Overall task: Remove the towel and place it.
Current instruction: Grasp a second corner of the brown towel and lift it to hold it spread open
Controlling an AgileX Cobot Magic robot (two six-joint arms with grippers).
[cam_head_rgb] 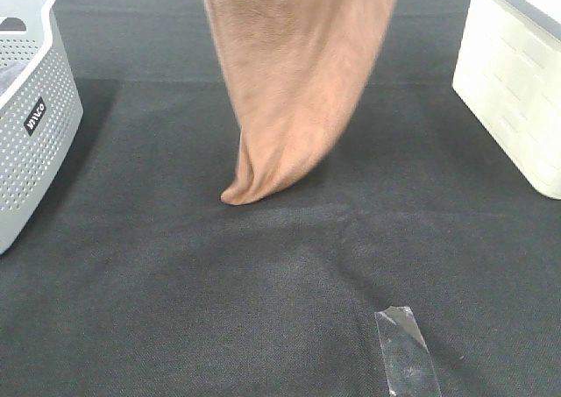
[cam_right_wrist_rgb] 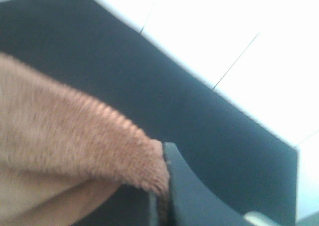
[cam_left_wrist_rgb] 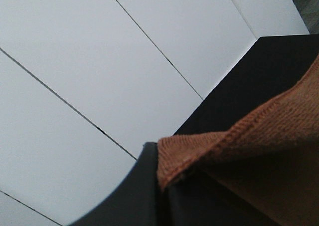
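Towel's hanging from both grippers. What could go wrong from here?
1. The left gripper and right gripper each pinch the towel only at its edge; it may slip.
2. Its low corner seems to rest on the black table cover; sideways moves could drag or bunch it.

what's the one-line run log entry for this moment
left gripper: shut on reddish-brown terry towel | right gripper: shut on towel | towel: hanging, low tip touching black cloth table cover | placed: not yet
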